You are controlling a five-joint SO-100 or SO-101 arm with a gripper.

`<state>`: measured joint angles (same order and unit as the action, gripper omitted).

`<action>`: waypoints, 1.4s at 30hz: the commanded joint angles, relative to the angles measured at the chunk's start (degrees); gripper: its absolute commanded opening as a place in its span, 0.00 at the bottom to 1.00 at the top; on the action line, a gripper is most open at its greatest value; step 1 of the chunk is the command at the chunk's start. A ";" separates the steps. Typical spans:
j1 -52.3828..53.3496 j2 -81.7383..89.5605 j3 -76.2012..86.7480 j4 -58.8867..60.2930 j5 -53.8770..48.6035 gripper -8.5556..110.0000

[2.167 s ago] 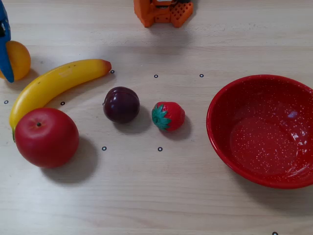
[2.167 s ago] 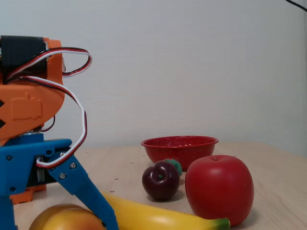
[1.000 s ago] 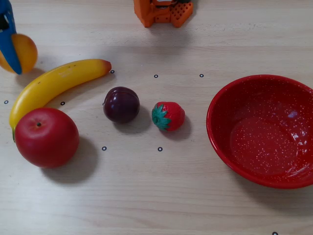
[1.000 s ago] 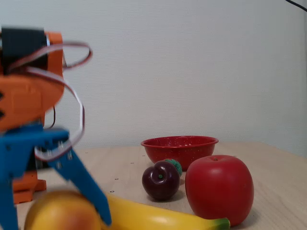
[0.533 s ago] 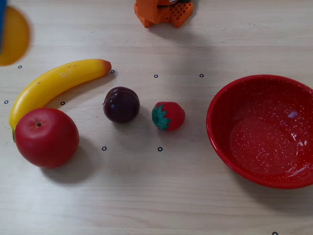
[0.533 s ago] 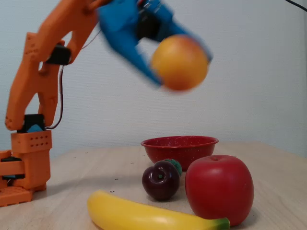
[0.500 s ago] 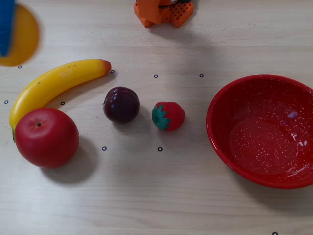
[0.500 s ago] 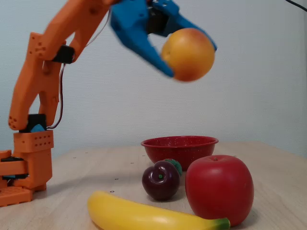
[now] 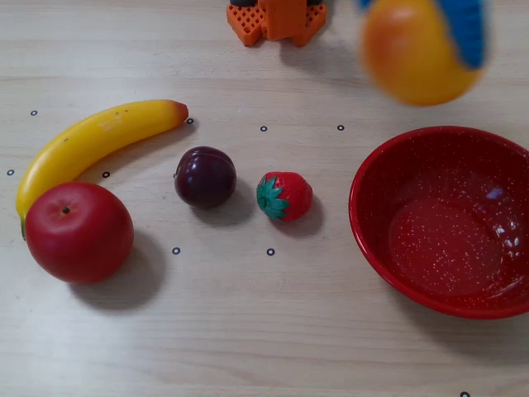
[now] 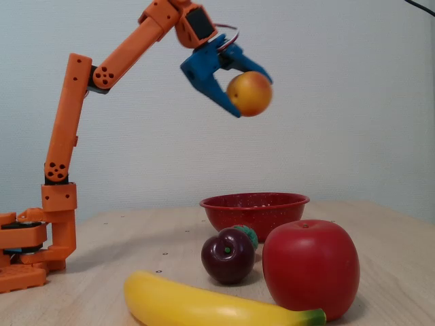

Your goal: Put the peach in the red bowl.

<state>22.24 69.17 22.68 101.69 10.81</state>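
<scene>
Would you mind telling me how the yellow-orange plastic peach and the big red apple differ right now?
The yellow-orange plastic peach is held high in the air by the blue gripper, above the table; the big red apple rests on the wooden table. The peach is yellow-orange with a reddish blush, the apple solid red. In the overhead view the peach is beside the red bowl's far rim, the apple at the far left by the yellow banana. Both are smooth, round fruit.

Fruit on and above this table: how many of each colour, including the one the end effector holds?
Red: 2, the apple and strawberry
Yellow: 1, the banana
Purple: 1, the plum
Yellow-orange: 1, the peach, held in the end effector
Total: 5
</scene>
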 commanded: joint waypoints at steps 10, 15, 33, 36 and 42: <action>8.96 -15.73 -1.32 -6.86 -12.66 0.07; 9.14 -23.03 -0.26 -5.10 -10.46 0.29; 5.80 -5.89 22.50 -15.56 -4.92 0.52; 4.04 4.92 27.86 -17.31 -7.03 0.40; -0.26 27.95 42.28 -18.81 -6.86 0.23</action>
<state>23.47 87.01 64.60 84.38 4.83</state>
